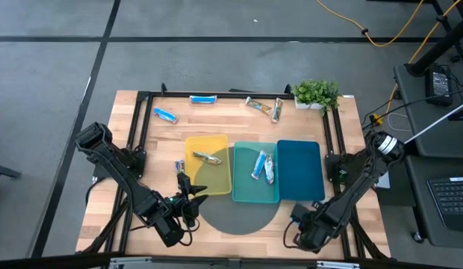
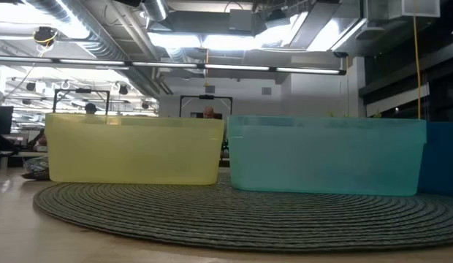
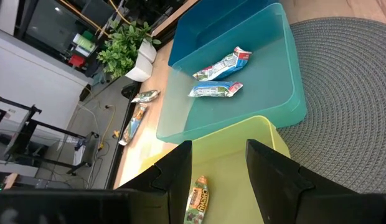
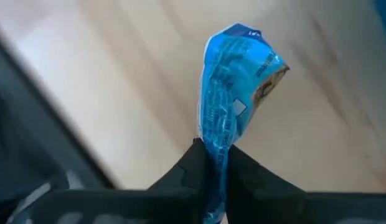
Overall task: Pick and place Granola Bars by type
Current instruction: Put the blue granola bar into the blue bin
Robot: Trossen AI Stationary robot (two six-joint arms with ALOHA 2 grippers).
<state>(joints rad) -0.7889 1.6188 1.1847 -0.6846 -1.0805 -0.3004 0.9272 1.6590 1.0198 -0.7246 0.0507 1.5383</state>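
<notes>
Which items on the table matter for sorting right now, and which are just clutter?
Job:
granola bars
bright blue bar, pinched in right gripper
yellow tray
teal tray
dark blue tray

Lying about:
potted plant
round mat

place: robotics lab inside a big open-plan office, not anyone's home
rig: wooden table (image 1: 216, 119) with a black metal frame (image 1: 140, 104) bolted around its edge, two dark arms mounted midway along the left and right sides
floor: smooth grey surface with dark lines all around the table, orange cable (image 1: 381, 33) snaking across it beyond the table's far right corner
desk: just right of the table, a keyboard (image 1: 449, 196) and dark gear
ceiling: low view past the yellow tray (image 2: 135, 150) shows exposed ducts (image 2: 66, 29), pipes and strip lights (image 2: 234, 67)
background: behind that tray, rows of monitors and a seated person (image 2: 209, 113)
decor: small potted plant (image 1: 317, 93) on the table's far right corner
</notes>
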